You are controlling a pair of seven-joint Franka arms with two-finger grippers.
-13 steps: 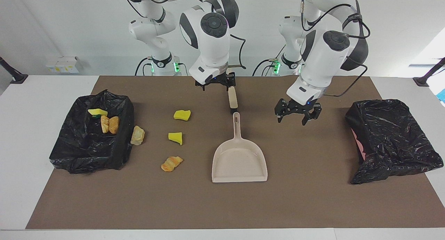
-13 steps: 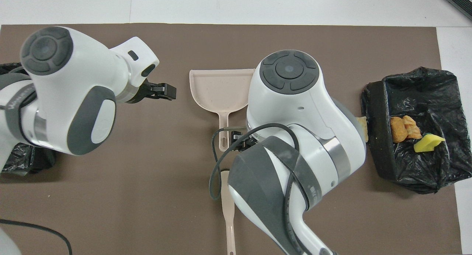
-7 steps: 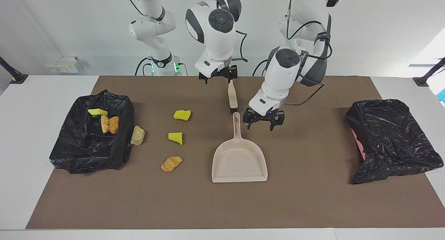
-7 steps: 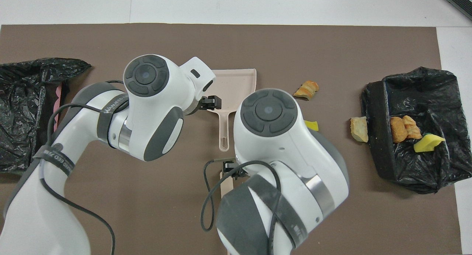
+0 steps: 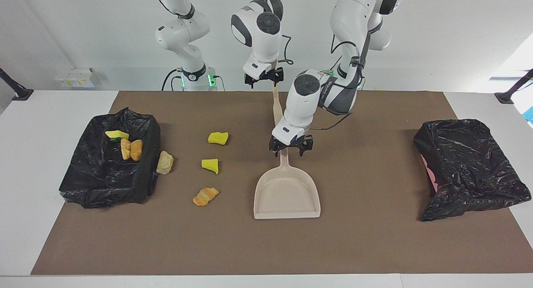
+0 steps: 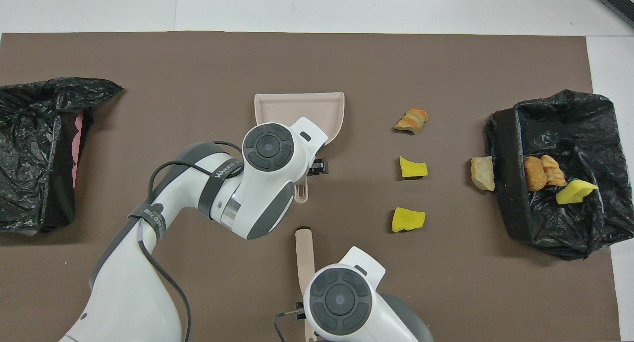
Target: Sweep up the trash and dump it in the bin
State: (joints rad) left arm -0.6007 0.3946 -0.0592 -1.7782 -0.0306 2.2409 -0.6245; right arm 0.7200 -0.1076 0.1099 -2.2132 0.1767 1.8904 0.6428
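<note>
Our left arm's jaws [image 5: 290,151] hang wide over the stiff, light beige plastic dustpan's [image 5: 287,194] handle, the natural hold; soft sponge and bread scraps [image 5: 210,165] lie loose beside them; right jaws [image 5: 264,78] wide above the brush [image 5: 277,111].

Brown mat [image 5: 374,238] over a white table [image 5: 33,154]. The dustpan [image 5: 287,196] and brush [image 5: 277,111] are both beige. Two bright yellow sponge chunks [image 5: 218,138] mid-left, plus an orange-tan striped bread piece [image 5: 205,196] below them. Glossy black bag on the bin [image 5: 83,184] at left; the other black bag [image 5: 470,167] at right shows a bit of pink. Arms are white with grey joints, black grippers.
</note>
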